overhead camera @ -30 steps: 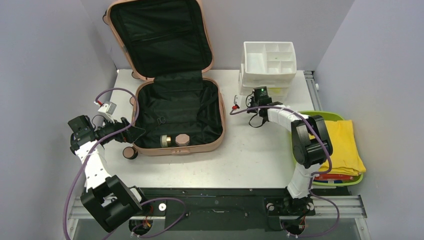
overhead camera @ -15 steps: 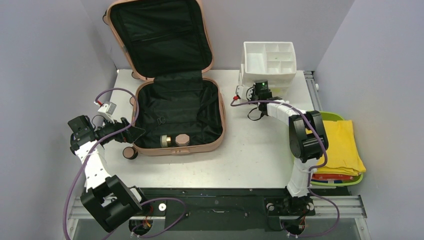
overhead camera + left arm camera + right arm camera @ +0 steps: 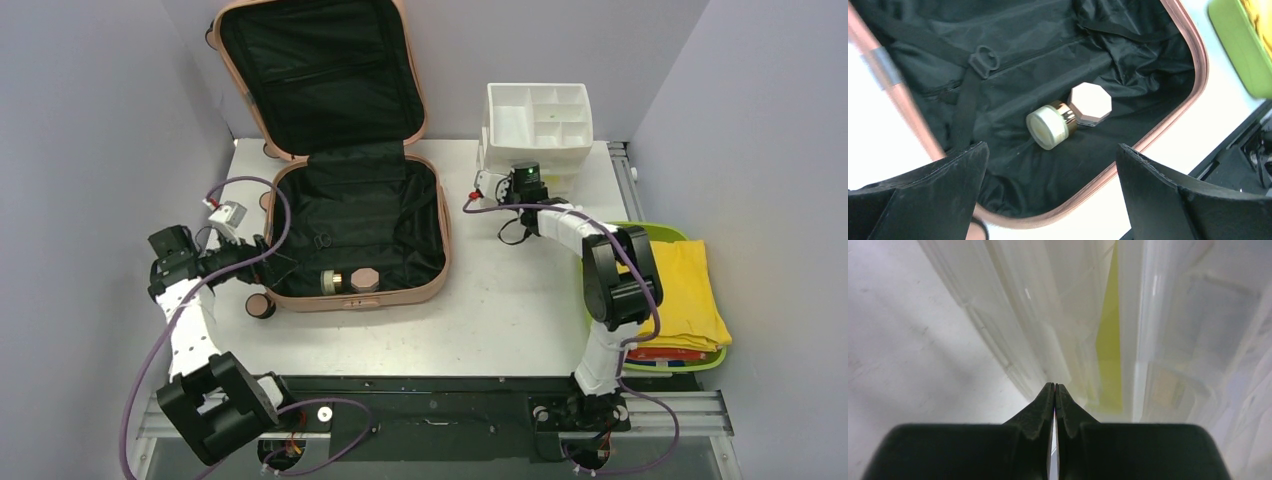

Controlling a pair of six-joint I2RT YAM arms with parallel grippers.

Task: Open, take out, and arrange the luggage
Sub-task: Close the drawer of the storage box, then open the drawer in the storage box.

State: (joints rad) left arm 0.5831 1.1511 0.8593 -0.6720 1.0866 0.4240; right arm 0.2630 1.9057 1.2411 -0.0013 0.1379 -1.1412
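Luggage (image 3: 355, 215) | salmon-pink shell | lid raised | black lining

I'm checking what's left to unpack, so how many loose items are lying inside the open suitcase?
2. A round jar and an octagonal pink container lie side by side near the front wall of the luggage. Others may hide in the lining folds.

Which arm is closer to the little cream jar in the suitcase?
Left. The left gripper hangs open at the suitcase's left edge, facing the jar; the right gripper is far off by the white organizer.
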